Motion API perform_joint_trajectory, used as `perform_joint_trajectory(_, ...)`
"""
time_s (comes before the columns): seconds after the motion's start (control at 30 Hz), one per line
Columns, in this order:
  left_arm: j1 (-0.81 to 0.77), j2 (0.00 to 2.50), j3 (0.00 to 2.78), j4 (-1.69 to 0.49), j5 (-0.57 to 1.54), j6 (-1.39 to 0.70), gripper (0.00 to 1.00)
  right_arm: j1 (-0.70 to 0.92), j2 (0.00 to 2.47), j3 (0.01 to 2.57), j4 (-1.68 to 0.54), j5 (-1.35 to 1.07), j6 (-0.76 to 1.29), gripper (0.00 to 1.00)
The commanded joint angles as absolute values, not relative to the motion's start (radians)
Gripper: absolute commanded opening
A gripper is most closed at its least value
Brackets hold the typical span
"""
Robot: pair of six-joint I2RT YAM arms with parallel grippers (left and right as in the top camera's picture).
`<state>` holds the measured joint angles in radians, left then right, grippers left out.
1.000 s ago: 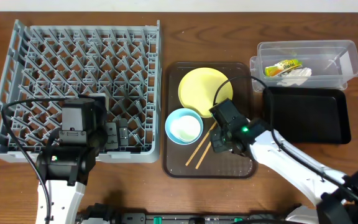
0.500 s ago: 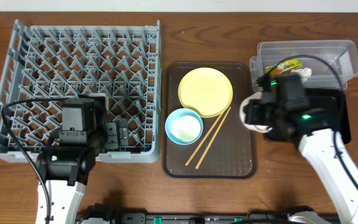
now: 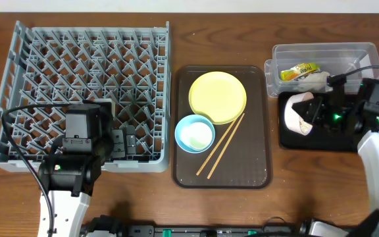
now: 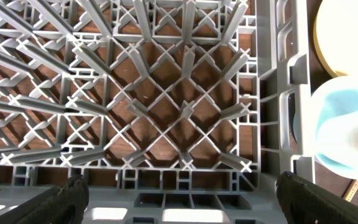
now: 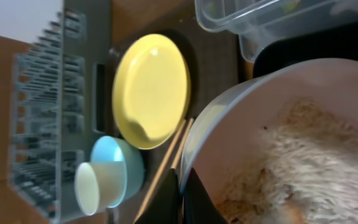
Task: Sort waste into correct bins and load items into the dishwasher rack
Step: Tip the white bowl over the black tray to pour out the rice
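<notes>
My right gripper (image 3: 316, 109) is shut on the rim of the white-pinkish bowl (image 3: 300, 113), holding it tipped on its side over the shallow black tray (image 3: 328, 135). In the right wrist view the fingers (image 5: 185, 198) pinch the bowl's rim (image 5: 229, 118), and rice-like bits (image 5: 319, 165) cling inside. The yellow plate (image 3: 217, 97), the light-blue bowl (image 3: 191, 141) with the white cup (image 3: 196, 133) in it, and the chopsticks (image 3: 220, 145) lie on the brown tray. The clear tub (image 3: 347, 52) holds the snack wrapper (image 3: 298, 70) and white scrap (image 3: 315, 81). My left gripper (image 4: 179, 200) is open and empty over the grey rack's (image 3: 84, 72) front edge.
The dark-brown serving tray (image 3: 242, 174) lies between the rack and the bins. The clear tub touches the black tray's far side. The rack fills the left half of the table and holds no dishes. The right arm's cable arches over the tub.
My right arm carried the white-pinkish bowl from the brown tray rightward to above the black tray and tipped it on its side. The left arm has not moved.
</notes>
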<state>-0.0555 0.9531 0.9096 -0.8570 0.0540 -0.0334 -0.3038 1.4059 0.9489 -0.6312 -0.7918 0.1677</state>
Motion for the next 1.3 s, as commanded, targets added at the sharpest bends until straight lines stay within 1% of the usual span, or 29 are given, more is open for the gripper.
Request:
perform_joint_trajectory(0.0,-0.056,0.954,0.933,-0.860,0.064,-0.046,0.98,-0.357,1.471,0.963,-0.614,-1.021,0.107,0.01)
perform_joint_trajectory(0.2,-0.056,0.954,0.933,-0.859,0.064,-0.046,0.98,-0.414,1.600,0.963,-0.528,-1.227,0.099,0.01)
perform_joint_trajectory(0.37,-0.056,0.954,0.933,-0.859,0.064,-0.046,0.98,-0.461,1.683,0.963,-0.484,-1.322,0.099,0.01)
perform_joint_trajectory(0.77,-0.056,0.954,0.933,-0.860,0.064,-0.046,0.98,-0.650,1.829,0.963,-0.376,-1.449,0.103,0.01)
perform_joint_trajectory(1.03,-0.056,0.954,0.933,-0.860,0.064,-0.046,0.98,-0.788,1.884,0.963,-0.249,-1.559,0.204,0.01)
perform_joint_trajectory(1.27,-0.056,0.954,0.933,-0.860,0.064,-0.046,0.98,-0.809,1.884,0.963,-0.250,-1.560,0.232,0.01)
